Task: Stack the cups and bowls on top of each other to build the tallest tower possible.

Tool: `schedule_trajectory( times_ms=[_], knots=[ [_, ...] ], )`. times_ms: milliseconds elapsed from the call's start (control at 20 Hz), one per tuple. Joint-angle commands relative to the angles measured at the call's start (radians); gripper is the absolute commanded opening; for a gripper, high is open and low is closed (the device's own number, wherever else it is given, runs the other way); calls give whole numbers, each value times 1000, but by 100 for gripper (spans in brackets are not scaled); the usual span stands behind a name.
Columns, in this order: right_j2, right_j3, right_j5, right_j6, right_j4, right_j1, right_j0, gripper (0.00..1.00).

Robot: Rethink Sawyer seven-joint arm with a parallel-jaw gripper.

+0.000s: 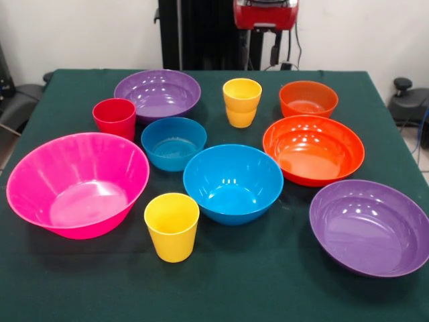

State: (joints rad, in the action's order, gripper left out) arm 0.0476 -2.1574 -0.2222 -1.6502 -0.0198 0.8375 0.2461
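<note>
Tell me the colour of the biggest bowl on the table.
Pink: the big bowl at the left of the front view, upright and empty.

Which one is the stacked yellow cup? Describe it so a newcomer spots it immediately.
Start at the green table and look to its far side, toward the robot's pedestal. Between the far purple bowl and the small orange bowl stands the stacked yellow cup. Unlike the single yellow cup at the near side, it shows a second rim partway down, one cup nested in another.

green table (221, 282), bowls (232, 182), cups (172, 226)
</note>
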Motion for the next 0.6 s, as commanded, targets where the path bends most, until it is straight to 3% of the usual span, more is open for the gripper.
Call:
schedule_trajectory(
  times_ms=[50, 600],
  knots=[
    [102, -10, 54, -65, -78, -85, 30, 100],
    [106, -12, 22, -91, -79, -55, 33, 100]
  ],
)
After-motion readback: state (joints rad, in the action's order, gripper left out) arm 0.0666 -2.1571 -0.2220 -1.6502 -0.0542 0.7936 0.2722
